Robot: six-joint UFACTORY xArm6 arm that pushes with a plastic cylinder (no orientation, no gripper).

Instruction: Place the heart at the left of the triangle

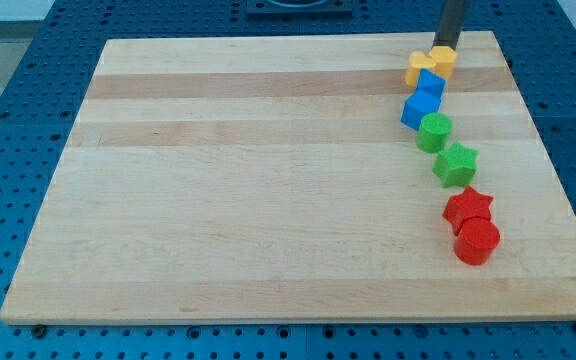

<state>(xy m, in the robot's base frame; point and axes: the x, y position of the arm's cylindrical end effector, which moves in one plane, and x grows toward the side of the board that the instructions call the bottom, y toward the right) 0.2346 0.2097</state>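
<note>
Camera view gives us the wooden board (268,180) on a blue perforated table (28,60), and we place everything from the green cylinder (434,131), which sits near the board's right edge, above mid-height.

Our arm carries no jaws to open or close, only a dark rod. Our tip (445,47) stands well above the green cylinder, close to the board's top edge, and appears to touch the top of a yellow block (443,60) whose shape we read as a hexagon, though the rod hides part of it. Just left of that block, and touching it, lies a second yellow block (420,69); its shape we cannot make out.

Directly above the green cylinder and touching it sits a blue block (420,108) that looks like a cube. Another blue block (430,83) sits above that one, between it and the yellow pair.

Below the green cylinder, slightly to the view's right, lies a green star (456,164). Further below come a red star (467,208) and then a red cylinder (477,241), touching each other.
</note>
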